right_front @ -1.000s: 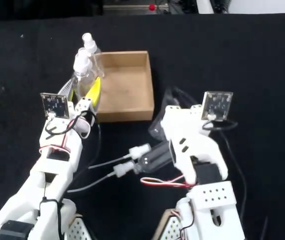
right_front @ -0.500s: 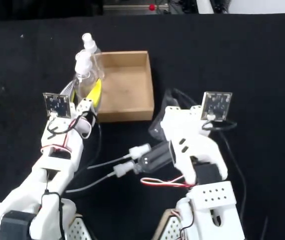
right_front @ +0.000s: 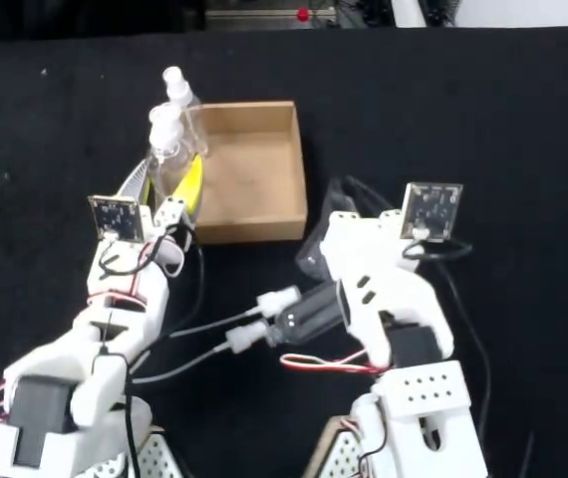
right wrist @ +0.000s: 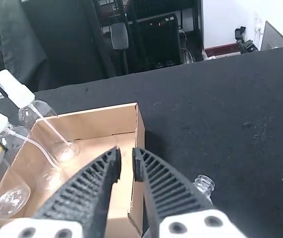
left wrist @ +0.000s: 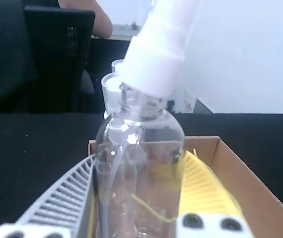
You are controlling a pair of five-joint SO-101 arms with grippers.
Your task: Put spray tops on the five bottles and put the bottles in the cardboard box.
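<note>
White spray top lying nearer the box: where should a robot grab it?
The white plastic spray top lies flat on the black table. Probably pinch its chunky head from straight above; the thin tube trailing off it looks too bendy to hold.

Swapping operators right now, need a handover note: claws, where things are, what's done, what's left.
Left claw shut on a capped bottle at the cardboard box's left wall.
Right claw shut, empty, near the box's corner.
Two more capped bottles behind the held one, by the same wall.
Two loose spray tops on the table in front of the box; an uncapped bottle near the right claw.
Done: three bottles capped. Left: box the held one, cap and box the rest.
</note>
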